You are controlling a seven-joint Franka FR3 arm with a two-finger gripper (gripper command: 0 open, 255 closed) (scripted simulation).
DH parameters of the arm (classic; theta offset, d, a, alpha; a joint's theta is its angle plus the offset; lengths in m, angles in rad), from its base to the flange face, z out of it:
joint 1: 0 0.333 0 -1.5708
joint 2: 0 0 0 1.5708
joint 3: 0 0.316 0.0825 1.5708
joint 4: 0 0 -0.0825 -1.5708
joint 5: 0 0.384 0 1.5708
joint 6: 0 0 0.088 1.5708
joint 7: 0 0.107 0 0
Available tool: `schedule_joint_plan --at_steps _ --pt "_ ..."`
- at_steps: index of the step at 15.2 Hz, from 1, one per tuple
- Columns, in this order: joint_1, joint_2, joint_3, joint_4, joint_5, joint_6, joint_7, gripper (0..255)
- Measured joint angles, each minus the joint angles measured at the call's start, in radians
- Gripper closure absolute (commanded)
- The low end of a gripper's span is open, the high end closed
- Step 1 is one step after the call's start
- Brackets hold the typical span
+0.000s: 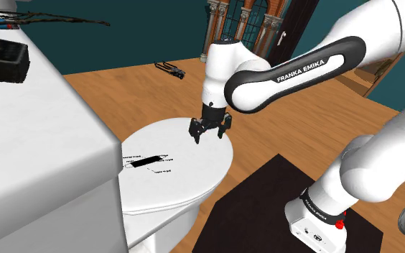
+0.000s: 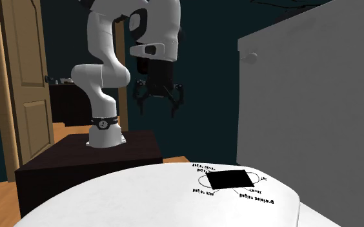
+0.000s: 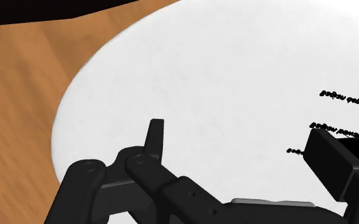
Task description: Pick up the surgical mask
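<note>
- Tool [image 1: 210,136] hangs above the toilet lid [image 1: 187,176] near the lid's rim, with its 2 fingers spread wide and nothing in them.
- The surgical mask [image 1: 145,162] here is a thin black rectangle with wiry loops. It lies flat on the lid, further in from that rim, so it isn't under the tool.
- Biggest risk imo: it's so flat the fingers could skim over it, or jam into the lid if they go too deep.
- Dropping straight down from here lands on bare lid, total miss.
- Pinching only 1 loop could let it slip out on the lift.
</note>
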Motion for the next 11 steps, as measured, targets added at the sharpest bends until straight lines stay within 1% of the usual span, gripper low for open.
schedule_joint_plan --at_steps 4,8,11 --pt "0.011 0.156 0.032 0.079 -0.068 0.06 0.118 0" --pt "0.048 0.32 0.041 0.176 -0.152 0.103 0.244 0" --pt "0.094 0.446 0.03 0.267 -0.214 0.121 0.333 0"
